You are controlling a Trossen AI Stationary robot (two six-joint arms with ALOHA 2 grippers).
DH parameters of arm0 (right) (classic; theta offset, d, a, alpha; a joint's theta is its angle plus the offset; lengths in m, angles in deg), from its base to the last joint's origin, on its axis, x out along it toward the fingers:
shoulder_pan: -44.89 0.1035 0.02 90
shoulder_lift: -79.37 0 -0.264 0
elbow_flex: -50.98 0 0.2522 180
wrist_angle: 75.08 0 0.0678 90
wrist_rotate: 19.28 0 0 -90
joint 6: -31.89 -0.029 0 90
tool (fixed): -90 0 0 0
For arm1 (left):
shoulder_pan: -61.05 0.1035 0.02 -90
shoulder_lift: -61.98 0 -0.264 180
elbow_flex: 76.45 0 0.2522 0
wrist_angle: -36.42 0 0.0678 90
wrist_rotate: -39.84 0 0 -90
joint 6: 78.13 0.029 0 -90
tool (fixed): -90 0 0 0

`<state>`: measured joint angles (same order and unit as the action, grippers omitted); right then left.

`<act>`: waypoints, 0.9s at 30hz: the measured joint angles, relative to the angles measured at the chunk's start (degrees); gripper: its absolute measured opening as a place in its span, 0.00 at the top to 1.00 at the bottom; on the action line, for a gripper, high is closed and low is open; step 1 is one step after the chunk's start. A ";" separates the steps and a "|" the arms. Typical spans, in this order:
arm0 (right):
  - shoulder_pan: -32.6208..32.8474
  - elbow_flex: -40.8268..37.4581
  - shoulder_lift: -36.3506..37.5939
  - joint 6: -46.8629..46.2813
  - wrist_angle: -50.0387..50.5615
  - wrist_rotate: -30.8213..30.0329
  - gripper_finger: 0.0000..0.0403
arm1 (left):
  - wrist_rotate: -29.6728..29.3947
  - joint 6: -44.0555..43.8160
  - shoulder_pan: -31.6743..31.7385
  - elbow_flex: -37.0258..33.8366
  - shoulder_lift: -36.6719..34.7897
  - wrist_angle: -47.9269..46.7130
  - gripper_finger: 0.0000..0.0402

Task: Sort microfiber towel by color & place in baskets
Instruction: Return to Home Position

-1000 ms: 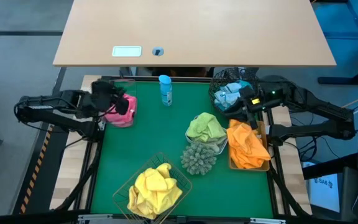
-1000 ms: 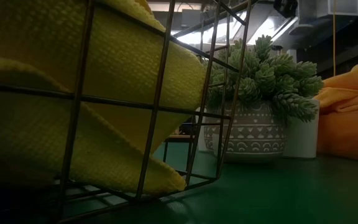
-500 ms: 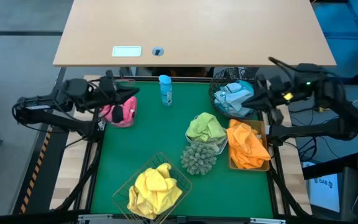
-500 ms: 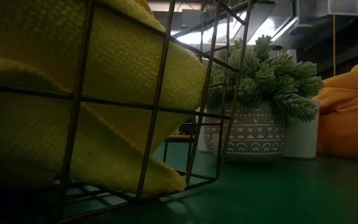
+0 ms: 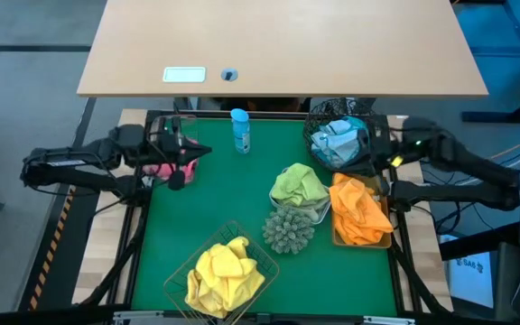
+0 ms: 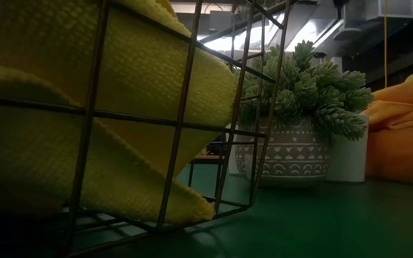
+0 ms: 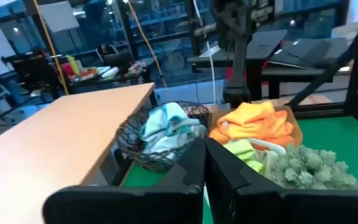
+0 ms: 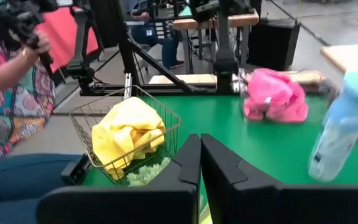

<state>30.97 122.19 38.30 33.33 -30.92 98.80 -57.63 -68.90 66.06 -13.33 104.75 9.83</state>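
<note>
Spray bottle (image 5: 239, 131) near pink towel (image 8: 275, 96), spiky ball (image 5: 288, 231) mid-table

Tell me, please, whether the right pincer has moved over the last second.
Yes. In the high view the right pincer has shifted slightly rightwards, still overlapping the black mesh basket.
</note>
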 joint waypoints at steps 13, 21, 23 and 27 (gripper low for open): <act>0.00 -26.11 17.14 -7.68 -16.15 -3.30 0.97 | 0.57 -3.15 0.00 -22.50 -15.34 14.96 1.00; 0.00 -34.38 29.93 -7.70 -19.77 -5.56 0.96 | -0.52 -3.16 0.00 -30.57 -27.65 16.69 1.00; 0.00 -36.77 32.87 -7.77 -21.39 -5.58 0.96 | -0.50 -3.14 0.00 -32.03 -30.35 16.53 1.00; 0.00 -41.37 37.78 -7.84 -23.48 -6.01 0.96 | -0.41 -3.16 -0.05 -35.07 -34.33 16.56 1.00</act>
<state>30.97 80.82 76.09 25.50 -54.41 92.79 -58.04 -72.06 66.02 -48.40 70.42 26.39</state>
